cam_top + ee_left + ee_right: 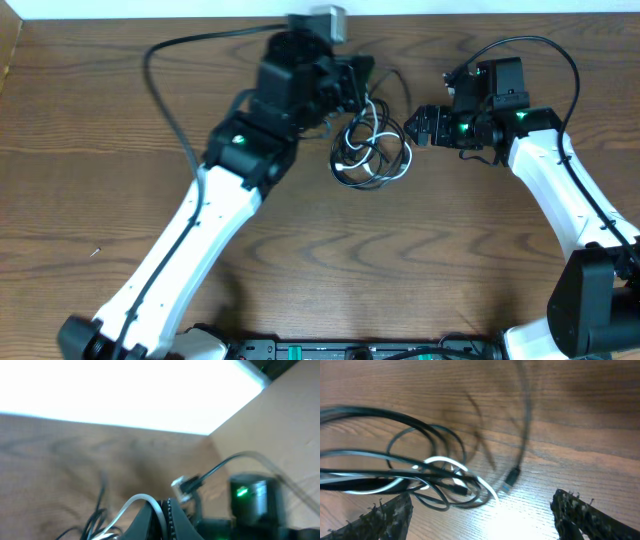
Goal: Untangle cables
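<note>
Overhead: cables [372,150] hang tangled above the counter [100,130], left hand [352,88] at their top edge, right hand [412,128] just beside. Left wrist: blurry, but it grips the cables. Right wrist: spread wide, empty; yanking could tighten the knot. We count one white cable [442,461], maybe two black.

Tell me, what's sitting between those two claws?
The tangle of white and black cables, hanging from the left gripper above the wooden table. The overhead view shows it best.
</note>
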`<state>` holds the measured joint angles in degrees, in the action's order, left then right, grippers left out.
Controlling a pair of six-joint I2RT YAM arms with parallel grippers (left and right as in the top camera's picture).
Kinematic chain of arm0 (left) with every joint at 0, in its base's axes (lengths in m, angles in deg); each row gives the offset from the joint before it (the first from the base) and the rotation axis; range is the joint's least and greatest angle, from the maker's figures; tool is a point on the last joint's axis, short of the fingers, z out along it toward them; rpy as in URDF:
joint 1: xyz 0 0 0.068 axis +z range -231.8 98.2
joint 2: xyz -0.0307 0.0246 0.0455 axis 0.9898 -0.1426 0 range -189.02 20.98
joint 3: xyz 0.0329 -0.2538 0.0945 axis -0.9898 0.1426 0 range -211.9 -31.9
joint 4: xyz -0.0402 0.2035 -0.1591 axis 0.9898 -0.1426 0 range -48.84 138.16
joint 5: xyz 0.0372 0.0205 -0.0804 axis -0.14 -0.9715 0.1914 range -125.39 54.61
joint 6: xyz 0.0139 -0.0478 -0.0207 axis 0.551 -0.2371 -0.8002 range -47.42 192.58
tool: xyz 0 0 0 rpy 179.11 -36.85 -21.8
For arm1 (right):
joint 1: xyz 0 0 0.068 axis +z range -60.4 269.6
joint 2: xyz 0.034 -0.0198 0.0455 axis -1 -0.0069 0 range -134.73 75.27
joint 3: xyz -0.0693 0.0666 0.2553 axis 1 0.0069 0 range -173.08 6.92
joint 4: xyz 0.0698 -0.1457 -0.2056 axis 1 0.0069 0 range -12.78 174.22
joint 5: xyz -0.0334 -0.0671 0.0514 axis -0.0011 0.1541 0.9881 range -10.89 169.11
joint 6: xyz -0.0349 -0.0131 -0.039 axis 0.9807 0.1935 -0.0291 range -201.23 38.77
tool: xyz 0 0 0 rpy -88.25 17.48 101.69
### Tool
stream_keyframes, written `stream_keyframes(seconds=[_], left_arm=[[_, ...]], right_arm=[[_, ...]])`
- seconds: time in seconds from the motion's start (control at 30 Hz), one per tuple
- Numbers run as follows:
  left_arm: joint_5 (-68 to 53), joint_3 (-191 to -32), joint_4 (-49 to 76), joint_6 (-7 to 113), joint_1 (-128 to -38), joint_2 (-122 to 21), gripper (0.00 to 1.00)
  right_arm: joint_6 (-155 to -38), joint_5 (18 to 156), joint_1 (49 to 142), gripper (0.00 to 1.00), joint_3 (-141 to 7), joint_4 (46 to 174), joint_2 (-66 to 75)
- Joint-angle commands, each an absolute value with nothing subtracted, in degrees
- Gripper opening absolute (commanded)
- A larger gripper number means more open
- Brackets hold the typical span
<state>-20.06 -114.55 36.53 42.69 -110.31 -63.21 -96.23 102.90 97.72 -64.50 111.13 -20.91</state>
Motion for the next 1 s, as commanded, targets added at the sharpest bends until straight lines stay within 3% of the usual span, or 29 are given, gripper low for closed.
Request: stream_keyframes(seconds=[0.0,0.43,0.97], left_arm=[[-19.4,-115.8,39.8,40.5,-109.7,-58.1,0.08],[-20.2,-115.8,55.8,34.1,-109.7,-54.5,0.07],[-33.1,-117.1,68.7,37.2,-109.7,-54.6,0.08]], right_arm=[[-95.3,103.9,98.3,0.86,-65.0,110.8,-21.1],[-95.3,107.4,98.8,0.87,-65.0,108.0,-21.1],[-94.2,111.2,99.6,0.87,-65.0,106.7,-21.1]])
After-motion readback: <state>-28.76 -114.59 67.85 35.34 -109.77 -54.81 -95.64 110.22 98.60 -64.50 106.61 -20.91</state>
